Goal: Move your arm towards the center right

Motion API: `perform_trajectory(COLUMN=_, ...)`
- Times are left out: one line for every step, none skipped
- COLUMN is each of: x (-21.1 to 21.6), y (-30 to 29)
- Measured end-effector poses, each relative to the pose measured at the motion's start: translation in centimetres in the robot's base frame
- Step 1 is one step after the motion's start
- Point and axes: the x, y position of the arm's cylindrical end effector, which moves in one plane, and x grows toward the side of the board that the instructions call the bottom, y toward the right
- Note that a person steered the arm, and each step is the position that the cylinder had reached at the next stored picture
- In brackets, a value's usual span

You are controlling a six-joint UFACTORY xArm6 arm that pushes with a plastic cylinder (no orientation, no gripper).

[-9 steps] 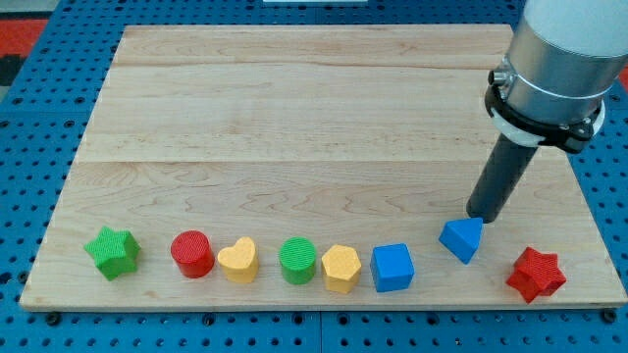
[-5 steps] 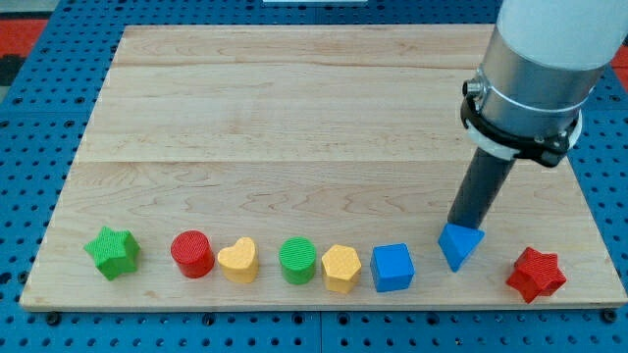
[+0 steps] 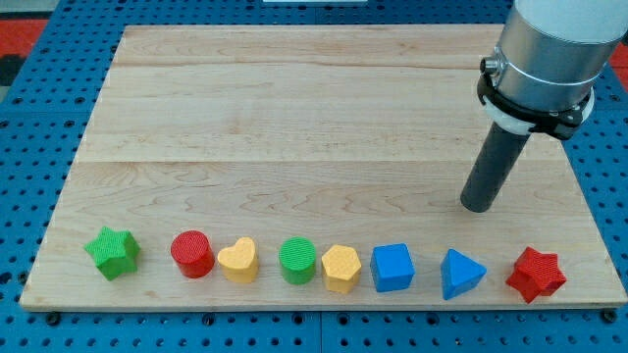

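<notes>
1. Your arm carries no gripper, so you cannot tell of jaws wide or narrow; it ends in a dark rod, and my tip (image 3: 478, 208) rests on the desk (image 3: 294, 118) in the right part of the frame, a little below the middle.
2. My tip touches no block. It stands above the blue triangle (image 3: 460, 274), apart from it, and up-left of the red star (image 3: 536, 274).
3. The other blocks lie in a row along the lower edge: green star (image 3: 112, 252), red cylinder (image 3: 192, 254), yellow heart (image 3: 238, 261), green cylinder (image 3: 297, 261), yellow hexagon (image 3: 340, 268), blue cube (image 3: 393, 267).
4. I judge the step nearly complete: the center right is near, slightly up and right.
5. The next move should be short, over bare wood, keeping away from the row.
</notes>
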Motion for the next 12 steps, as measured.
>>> perform_trajectory(x=0.0, y=0.2)
perform_trajectory(x=0.0, y=0.5)
perform_trajectory(x=0.0, y=0.5)
perform_trajectory(x=-0.4, y=0.3)
perform_trajectory(x=-1.5, y=-0.3)
perform_trajectory(x=-1.8, y=-0.4)
perform_trajectory(x=-2.4, y=-0.4)
perform_trajectory(x=-3.3, y=-0.7)
perform_trajectory(x=-3.6, y=-0.7)
perform_trajectory(x=-3.6, y=-0.7)
perform_trajectory(x=-3.6, y=-0.7)
perform_trajectory(x=-3.7, y=-0.7)
